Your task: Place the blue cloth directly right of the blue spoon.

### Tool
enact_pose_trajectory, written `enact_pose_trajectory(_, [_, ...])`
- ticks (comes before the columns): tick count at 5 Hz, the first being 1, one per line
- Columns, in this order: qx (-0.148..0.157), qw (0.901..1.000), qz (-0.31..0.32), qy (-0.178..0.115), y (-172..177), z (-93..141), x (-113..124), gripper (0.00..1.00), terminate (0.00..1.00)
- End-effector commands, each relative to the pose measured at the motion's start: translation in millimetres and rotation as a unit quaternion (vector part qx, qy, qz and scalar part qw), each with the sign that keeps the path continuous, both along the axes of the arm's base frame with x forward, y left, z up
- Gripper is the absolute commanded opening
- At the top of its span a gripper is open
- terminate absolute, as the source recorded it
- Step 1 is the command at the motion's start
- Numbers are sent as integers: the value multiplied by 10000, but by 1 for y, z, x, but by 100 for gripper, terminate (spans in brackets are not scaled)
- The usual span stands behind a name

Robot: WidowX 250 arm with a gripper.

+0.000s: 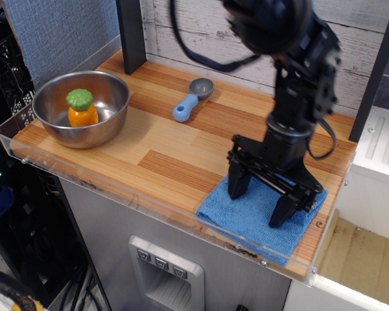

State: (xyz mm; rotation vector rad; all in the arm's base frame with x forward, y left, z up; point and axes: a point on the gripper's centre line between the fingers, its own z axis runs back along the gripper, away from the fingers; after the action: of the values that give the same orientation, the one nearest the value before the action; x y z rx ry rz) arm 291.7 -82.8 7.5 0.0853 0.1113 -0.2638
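Note:
The blue cloth (249, 220) lies flat at the front right corner of the wooden tabletop. My gripper (259, 202) is right over it, open, its two black fingers spread wide and their tips down at the cloth's surface. One fingertip (236, 190) is near the cloth's left edge and the other sits toward its right side. Nothing is held between them. The blue spoon (190, 100), light-blue handle and grey bowl, lies near the back middle of the table, well to the left of and behind the cloth.
A steel bowl (107, 98) holding an orange toy with a green top (82, 109) stands at the left. A clear plastic lip (117, 188) runs along the front edge. A dark post (131, 32) rises at the back left.

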Motion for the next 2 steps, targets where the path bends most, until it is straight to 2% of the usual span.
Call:
enact_pose_trajectory(1, [612,9981,-47,16,-8,-37,26,100,0])
enact_pose_trajectory(2, [835,9962,231,-25,16,-36,62,100,0])
